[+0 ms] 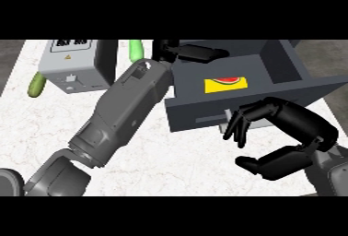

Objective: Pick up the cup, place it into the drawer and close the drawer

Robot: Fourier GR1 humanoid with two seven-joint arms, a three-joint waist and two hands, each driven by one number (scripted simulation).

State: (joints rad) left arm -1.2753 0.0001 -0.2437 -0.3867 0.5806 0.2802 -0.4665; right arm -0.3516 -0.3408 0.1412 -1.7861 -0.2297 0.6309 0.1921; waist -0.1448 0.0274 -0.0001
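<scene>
At the far left a green cucumber-shaped vegetable (pixel 37 86) lies on the white marbled counter (pixel 176 152), just beside a light grey boxy appliance (pixel 73 64). The appliance's top carries a small yellow warning triangle and, at its far edge, a dark label whose writing is too small to read. A second green vegetable (pixel 136 49) shows to the right of it, partly hidden by the left forearm.

That smooth grey forearm runs diagonally up from the lower left edge to the drawer's back left corner, where the black left hand (pixel 194 51) reaches over the rim; whether its fingers are curled or straight, I cannot tell.

The drawer (pixel 299 69) is a dark slate-grey box with flat, matte walls, pulled open. Inside it sits a yellow square object (pixel 225 85) with a red and green watermelon-slice picture, possibly the cup seen from above, resting near the front wall.

At the right, the glossy black right hand (pixel 285 133) is at the drawer's front panel, fingers curved downward against the face and thumb spread wide below, gripping nothing.
</scene>
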